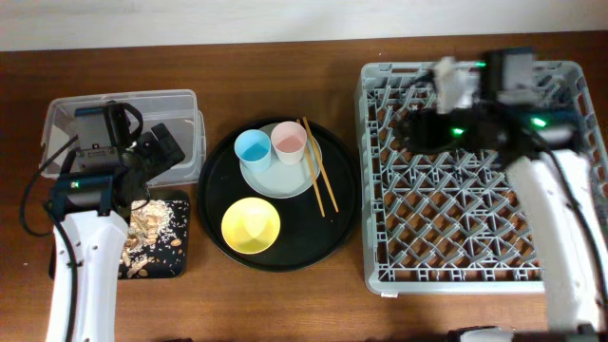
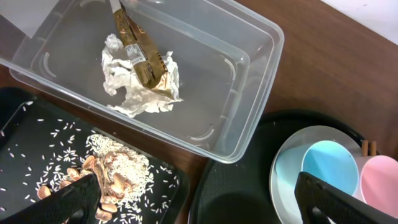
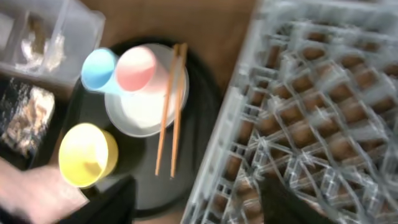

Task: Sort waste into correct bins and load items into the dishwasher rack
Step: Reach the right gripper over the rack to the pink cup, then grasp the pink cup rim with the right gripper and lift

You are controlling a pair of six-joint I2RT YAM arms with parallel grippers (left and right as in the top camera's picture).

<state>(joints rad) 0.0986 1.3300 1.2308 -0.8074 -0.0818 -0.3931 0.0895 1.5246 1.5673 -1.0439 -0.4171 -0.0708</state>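
The white tissue (image 2: 134, 93) and the gold-brown wrapper (image 2: 146, 59) lie in the clear tub (image 1: 185, 97). Beige food scraps (image 2: 106, 174) lie on the flat black tray (image 1: 180, 261). My left gripper (image 2: 199, 205) is open and empty, hovering above the tub's near corner. The plate (image 1: 285, 176) holds the blue cup (image 1: 253, 145) and the pink cup (image 1: 289, 142). Two chopsticks (image 1: 318, 166) rest across its right rim. The yellow bowl (image 1: 251, 225) sits in front. My right gripper (image 3: 199, 199) is closing over the left back part of the grey rack (image 1: 456, 218).
The plate, cups, bowl and chopsticks all sit on a big round black tray (image 1: 337, 209) between the bins and the rack. Rice grains are scattered over the flat black tray. The right wrist view is blurred.
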